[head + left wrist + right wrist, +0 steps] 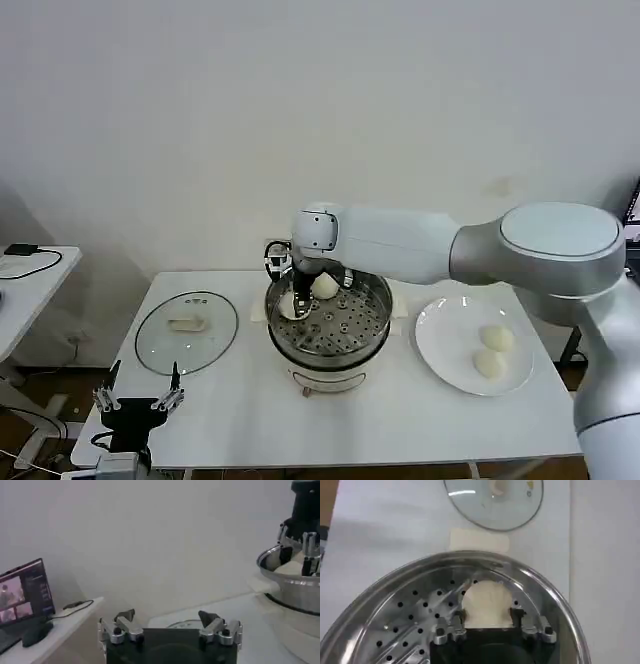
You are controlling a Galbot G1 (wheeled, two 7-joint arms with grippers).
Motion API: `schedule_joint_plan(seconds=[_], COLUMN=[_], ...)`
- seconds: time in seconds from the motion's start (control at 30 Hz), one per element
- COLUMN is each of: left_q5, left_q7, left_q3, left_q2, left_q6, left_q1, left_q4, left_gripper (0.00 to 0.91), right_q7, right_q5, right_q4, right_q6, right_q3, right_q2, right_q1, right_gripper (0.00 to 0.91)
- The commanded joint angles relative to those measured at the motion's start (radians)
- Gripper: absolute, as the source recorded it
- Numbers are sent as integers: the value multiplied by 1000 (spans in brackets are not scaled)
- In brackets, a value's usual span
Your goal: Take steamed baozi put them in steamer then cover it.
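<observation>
A: Item one, right gripper (297, 300). Location?

B: Down inside the steamer (375, 345), at its far-left part. Fingers clamped on a baozi (487, 602); the right wrist view shows the bun seated between the two fingers, over the perforated tray (415, 617).

A: Second bun in the steamer?

B: One more baozi (324, 286), just beside the gripper on its right, on the tray.

A: Remaining stock?

B: Two baozi (497, 338) and (488, 365) on the white plate (440, 345), well to the right of the right gripper, on the counter (400, 420).

A: Item two, cover.

B: Cover (186, 332) lies flat on the counter, to the left of the right gripper and just ahead of the left one. White handle (186, 323) up at its centre.

A: Item three, left gripper.

B: Left gripper (138, 401) hangs at the counter's near-left edge, fingers apart, holding nothing. Idle.

A: Step in hand?

B: By my reading, placing the second bun of four. Half the loading is left, and the cover is not yet on.

A: Next move calls for?

B: Likely: part the fingers so the held bun settles on the tray clear of its neighbour, then lift straight up past the rim (555, 597) before swinging right to the plate. Soft buns; a light squeeze will do. Covering comes last, and the handle is the part to grasp.
</observation>
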Motion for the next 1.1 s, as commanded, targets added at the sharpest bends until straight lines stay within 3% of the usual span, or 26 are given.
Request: schedule_joint_plan(seconds=[0.03, 0.3, 0.53, 0.73, 0.9, 1.0, 1.1], left_q5=[0, 3, 10, 41, 50, 55, 61], left_q7=[1, 3, 6, 5, 4, 4, 2], left_q3=[4, 21, 51, 82, 91, 92, 90], left_q2=[-1, -5, -2, -4, -6, -6, -4], left_q6=[2, 7, 16, 12, 9, 5, 3], left_q1=[-2, 1, 13, 37, 52, 60, 63], left_q4=[4, 0, -13, -29, -30, -24, -14], left_gripper=[907, 907, 907, 907, 907, 907, 907], right_q7=[18, 25, -7, -74, -121, -139, -147], right_q5=[30, 25, -161, -351, -511, -572, -624], right_q4=[136, 357, 488, 549, 549, 551, 554], right_q6=[-13, -11, 36, 149, 323, 407, 433], right_q3=[-6, -58, -98, -87, -31, 61, 168], right_q2=[-87, -322, -615, -842, -997, -1065, -1123], right_q1=[73, 235, 282, 252, 170, 69, -81], right_gripper=[907, 907, 907, 907, 907, 907, 907])
